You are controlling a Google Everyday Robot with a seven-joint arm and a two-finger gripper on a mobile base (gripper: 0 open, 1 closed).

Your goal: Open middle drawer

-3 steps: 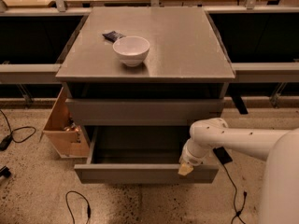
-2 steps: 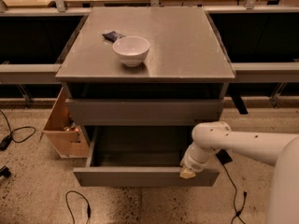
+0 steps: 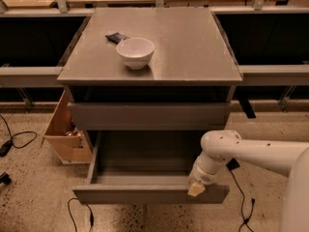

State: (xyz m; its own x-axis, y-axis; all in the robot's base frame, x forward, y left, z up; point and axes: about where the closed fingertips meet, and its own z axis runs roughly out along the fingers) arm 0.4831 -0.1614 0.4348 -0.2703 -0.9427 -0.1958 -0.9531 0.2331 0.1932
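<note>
The grey cabinet (image 3: 193, 42) stands in the middle of the camera view. Its middle drawer (image 3: 145, 193) is pulled far out, showing a plain grey inside with nothing in it. The uppermost grey front (image 3: 145, 116) sits just above it and looks only slightly out. The lowest front is hidden under the open drawer. My gripper (image 3: 196, 187) hangs from the white arm (image 3: 251, 151) and rests at the top edge of the middle drawer's front, near its right end.
A white bowl (image 3: 135, 52) and a small dark packet (image 3: 116, 36) lie on the cabinet top. A wooden box (image 3: 65, 134) stands on the floor at the left. Cables (image 3: 14, 141) run across the speckled floor on both sides. Dark shelving flanks the cabinet.
The middle drawer has slid further out toward the camera, and my gripper has moved forward with its front edge.
</note>
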